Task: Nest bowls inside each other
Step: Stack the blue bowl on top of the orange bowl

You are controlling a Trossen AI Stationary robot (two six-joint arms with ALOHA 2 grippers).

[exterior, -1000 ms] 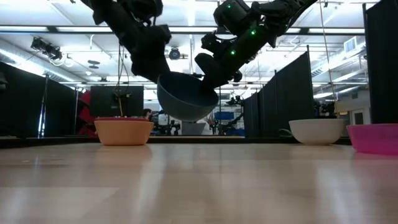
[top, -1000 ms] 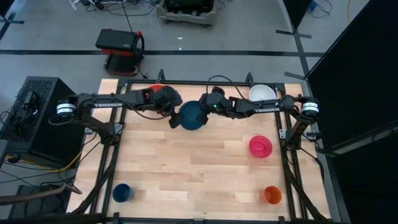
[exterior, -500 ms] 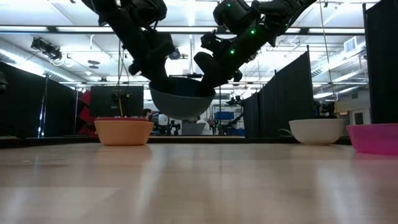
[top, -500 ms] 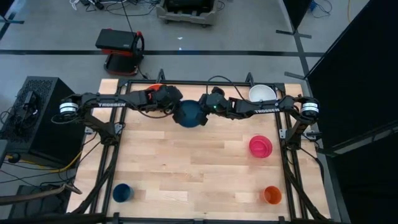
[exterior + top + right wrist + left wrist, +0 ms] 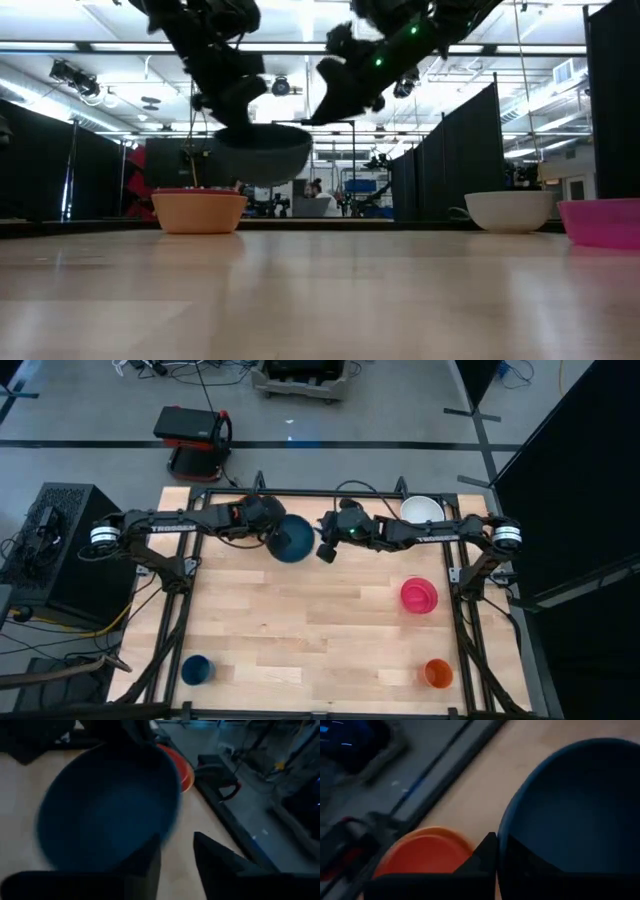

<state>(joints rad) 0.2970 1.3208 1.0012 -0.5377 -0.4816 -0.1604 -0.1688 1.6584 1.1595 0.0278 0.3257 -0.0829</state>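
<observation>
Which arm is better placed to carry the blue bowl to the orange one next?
Left. Its tool is shut on the blue bowl, held in the air close to the orange bowl. The right tool has opened and is clear of the rim.

Overhead, table-level, two close wrist views

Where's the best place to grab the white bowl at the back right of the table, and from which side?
Probably the rim, from above: the white bowl sits upright with its mouth up, so one finger can go inside its thin wall and one outside. Its side nearer the table's middle looks best, away from the table frame behind it.
</observation>
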